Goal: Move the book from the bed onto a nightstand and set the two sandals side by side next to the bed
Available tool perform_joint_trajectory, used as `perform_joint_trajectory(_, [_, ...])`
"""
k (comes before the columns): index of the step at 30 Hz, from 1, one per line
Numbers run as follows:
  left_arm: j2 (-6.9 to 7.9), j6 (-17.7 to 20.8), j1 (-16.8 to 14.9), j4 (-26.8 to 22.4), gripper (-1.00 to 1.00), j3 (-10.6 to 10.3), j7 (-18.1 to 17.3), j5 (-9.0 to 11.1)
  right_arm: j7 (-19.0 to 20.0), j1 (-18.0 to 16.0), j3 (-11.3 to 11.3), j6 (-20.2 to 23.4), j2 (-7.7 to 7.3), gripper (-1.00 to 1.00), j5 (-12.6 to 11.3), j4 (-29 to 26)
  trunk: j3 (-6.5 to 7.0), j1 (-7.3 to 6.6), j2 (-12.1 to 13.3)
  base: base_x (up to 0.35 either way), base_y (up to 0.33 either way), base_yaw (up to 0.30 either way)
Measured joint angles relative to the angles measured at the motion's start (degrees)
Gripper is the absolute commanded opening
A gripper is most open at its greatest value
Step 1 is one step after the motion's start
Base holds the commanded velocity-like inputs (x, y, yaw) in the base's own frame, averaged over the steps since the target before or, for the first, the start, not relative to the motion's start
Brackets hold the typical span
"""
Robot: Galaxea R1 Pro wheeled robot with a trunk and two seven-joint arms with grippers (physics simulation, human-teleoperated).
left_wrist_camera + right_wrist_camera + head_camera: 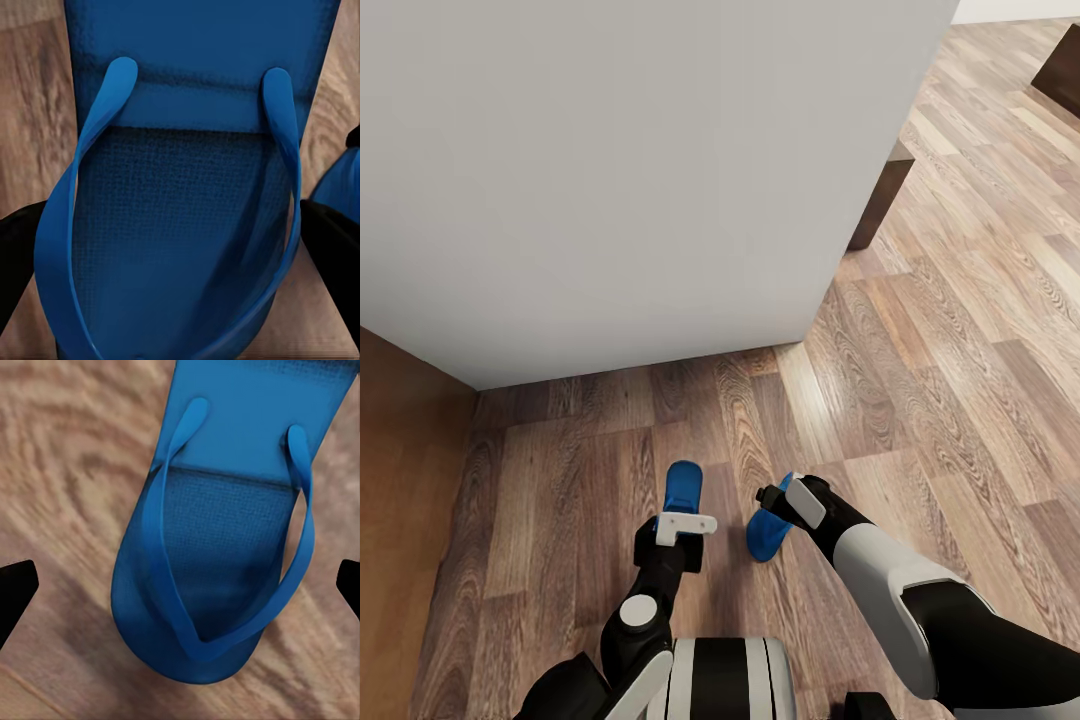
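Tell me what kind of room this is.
Probably a bedroom: a plain grey-white wall with a brown wooden panel at its left, wood-plank floor, and two blue flip-flop sandals beside it.

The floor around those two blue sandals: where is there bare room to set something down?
Bare wood floor stretches wide to the right of the wall's corner, and a narrower strip lies between the foot of the wall and the sandals. It is crowded low in the middle, where the left sandal and right sandal lie close together with the left gripper and right gripper over them.
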Motion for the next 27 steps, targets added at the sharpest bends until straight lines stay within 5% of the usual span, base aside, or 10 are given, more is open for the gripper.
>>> perform_joint_trajectory(6, [0.0,0.7,0.0,0.0,-1.0,-0.1,0.1,0.0,0.0,0.0,0.0,0.0,0.0,1.0,0.0,0.0,-1.33,0.15,-0.1,0.0,0.0,0.0])
perform_joint_trajectory(22, [-0.08,1.2,0.0,0.0,-1.0,-0.5,0.1,0.0,0.3,0.0,0.0,-2.3,0.0,1.0,0.0,0.0,-1.34,0.15,-0.1,0.0,0.0,0.0])
perform_joint_trajectory(27, [-0.08,1.2,0.0,0.0,-1.0,-0.6,0.1,0.1,0.3,0.0,0.0,-2.5,0.0,1.0,0.0,0.0,-2.44,0.28,-0.1,0.0,0.0,0.0])
